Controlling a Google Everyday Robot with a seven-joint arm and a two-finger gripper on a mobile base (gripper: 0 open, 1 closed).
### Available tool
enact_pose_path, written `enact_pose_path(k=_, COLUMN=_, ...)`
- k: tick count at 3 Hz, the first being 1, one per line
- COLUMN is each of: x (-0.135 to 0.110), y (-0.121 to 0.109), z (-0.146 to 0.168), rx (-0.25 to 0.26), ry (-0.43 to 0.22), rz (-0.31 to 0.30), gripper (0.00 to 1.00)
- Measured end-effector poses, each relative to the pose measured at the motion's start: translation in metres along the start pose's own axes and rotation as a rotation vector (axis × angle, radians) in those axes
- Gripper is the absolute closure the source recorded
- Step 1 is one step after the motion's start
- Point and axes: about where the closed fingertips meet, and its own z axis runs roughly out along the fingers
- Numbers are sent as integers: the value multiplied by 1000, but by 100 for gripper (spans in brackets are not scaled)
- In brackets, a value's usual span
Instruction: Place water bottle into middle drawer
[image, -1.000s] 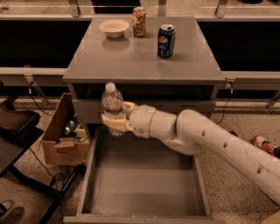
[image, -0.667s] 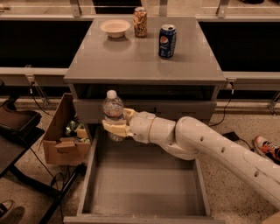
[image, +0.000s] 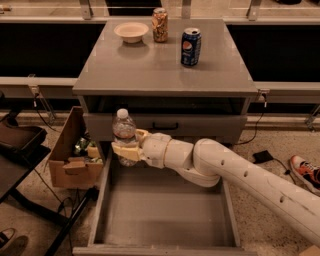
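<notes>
The water bottle (image: 124, 132), clear with a white cap, stands upright in my gripper (image: 126, 148), whose pale fingers are shut around its lower body. It hangs over the back left corner of the open middle drawer (image: 165, 210), a wide grey box with a bare floor, pulled out toward the camera. The bottle's base is above the drawer floor, close to the left wall. My white arm (image: 240, 180) reaches in from the lower right across the drawer.
On the cabinet top (image: 160, 65) stand a blue Pepsi can (image: 190, 46), an orange-patterned can (image: 160, 24) and a white bowl (image: 131, 31). A closed drawer front with a black handle (image: 165, 126) sits behind the bottle. A cardboard box (image: 75, 150) stands left of the drawer.
My gripper has carried the bottle slightly lower and a little toward the front over the drawer's back left corner. The drawer and the cans have not moved.
</notes>
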Motion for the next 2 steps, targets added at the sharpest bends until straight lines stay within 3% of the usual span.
enact_pose_path(k=1, x=71, y=0, z=7, rx=-20, ry=26, rz=57, gripper=100)
enact_pose_path(k=2, x=131, y=-11, z=8, rx=-63, ry=72, rz=57, gripper=100)
